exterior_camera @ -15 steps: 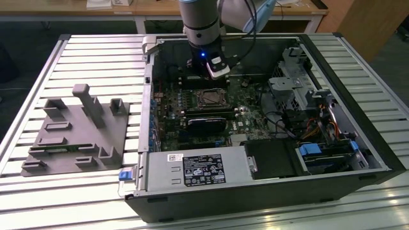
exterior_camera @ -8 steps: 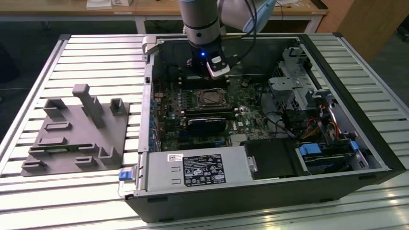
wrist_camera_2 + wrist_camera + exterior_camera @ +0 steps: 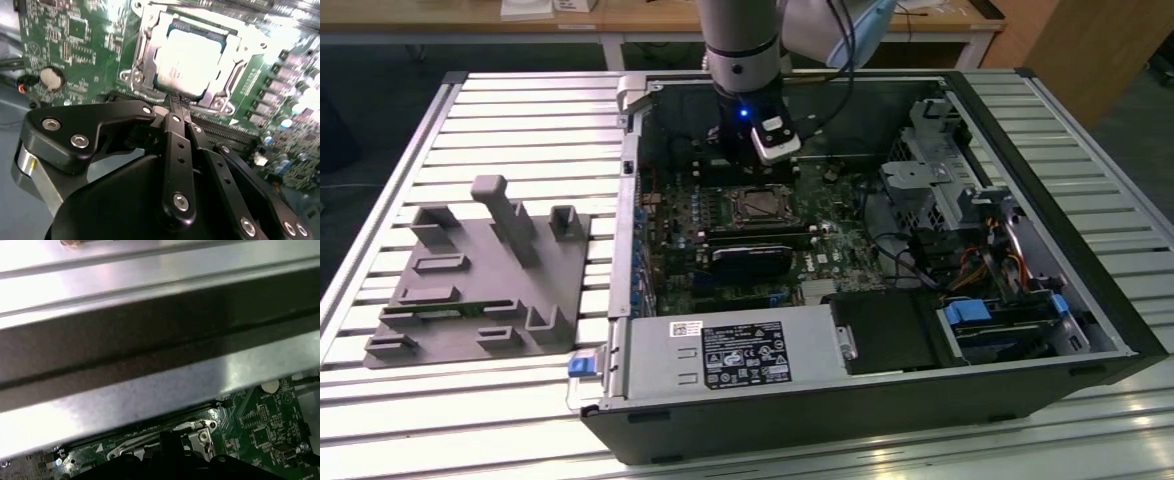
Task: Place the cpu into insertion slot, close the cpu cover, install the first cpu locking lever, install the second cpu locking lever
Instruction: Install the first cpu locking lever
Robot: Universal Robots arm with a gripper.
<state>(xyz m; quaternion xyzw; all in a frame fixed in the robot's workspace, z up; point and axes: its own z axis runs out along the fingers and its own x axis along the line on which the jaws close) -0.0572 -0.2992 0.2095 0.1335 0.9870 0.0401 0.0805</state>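
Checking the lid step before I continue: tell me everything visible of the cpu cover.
The cpu cover is a thin, shiny silver metal frame with a square central cut-out. It lies flat, closed over the insertion slot on the green board, and the cpu shows its grey top through the cut-out. In the second wrist view the gripper sits at one edge; contact cannot be told.
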